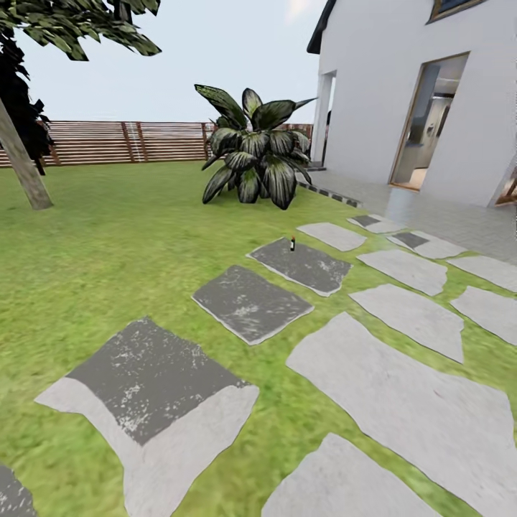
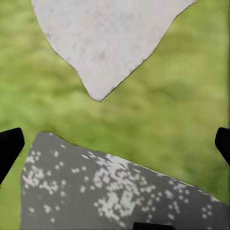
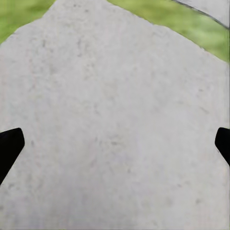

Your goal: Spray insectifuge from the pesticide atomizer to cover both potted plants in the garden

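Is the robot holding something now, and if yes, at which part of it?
Nothing is held. Both pairs of fingers are spread with only ground between them. The pesticide atomizer stands untouched on a dark stepping stone.

**House, tree and big plant beyond the lawn**

We see a white house (image 1: 424,93) with an open doorway (image 1: 429,122) at right, a leaning tree trunk (image 1: 21,169) at left, and a tall broad-leaved plant (image 1: 257,147) between them.
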You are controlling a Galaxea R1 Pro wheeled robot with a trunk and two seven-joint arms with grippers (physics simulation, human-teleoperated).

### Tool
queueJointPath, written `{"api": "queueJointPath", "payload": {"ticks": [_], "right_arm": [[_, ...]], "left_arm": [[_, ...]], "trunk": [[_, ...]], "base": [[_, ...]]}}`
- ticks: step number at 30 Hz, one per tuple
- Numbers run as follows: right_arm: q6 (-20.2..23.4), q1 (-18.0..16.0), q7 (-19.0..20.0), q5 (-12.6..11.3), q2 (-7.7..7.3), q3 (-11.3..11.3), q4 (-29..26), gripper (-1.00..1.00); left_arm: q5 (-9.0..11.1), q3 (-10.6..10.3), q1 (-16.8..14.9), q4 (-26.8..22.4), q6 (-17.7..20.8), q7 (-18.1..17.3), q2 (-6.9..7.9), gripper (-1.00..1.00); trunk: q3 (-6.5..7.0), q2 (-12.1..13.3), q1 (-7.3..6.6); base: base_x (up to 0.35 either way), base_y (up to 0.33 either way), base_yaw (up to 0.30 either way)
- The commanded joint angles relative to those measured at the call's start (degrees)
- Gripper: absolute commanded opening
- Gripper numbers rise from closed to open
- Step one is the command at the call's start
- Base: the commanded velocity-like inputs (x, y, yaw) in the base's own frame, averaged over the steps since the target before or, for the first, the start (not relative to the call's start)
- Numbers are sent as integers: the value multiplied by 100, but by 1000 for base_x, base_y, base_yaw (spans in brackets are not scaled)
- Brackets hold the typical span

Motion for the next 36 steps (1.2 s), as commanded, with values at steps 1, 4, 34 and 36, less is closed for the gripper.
{"api": "queueJointPath", "payload": {"ticks": [1, 4, 34, 36], "right_arm": [[-21, -4, -1, 14, 2, -13, 5, 100], [-23, -4, -7, 14, 2, -16, 5, 100], [-25, -4, -1, 14, 2, -12, 5, 100], [-25, -4, -1, 14, 2, -11, 5, 100]], "left_arm": [[14, 10, -3, 4, -18, -2, -1, 100], [15, 10, -3, 4, -19, -2, -1, 100], [17, 10, -3, 4, -21, -2, -1, 100], [18, 10, -3, 4, -21, -2, -1, 100]], "trunk": [[-5, -2, 2], [-5, -2, 2], [97, -2, 2], [110, -2, 2]], "base": [[336, 0, -41], [336, 0, -14], [336, 0, -140], [336, 0, -210]]}}
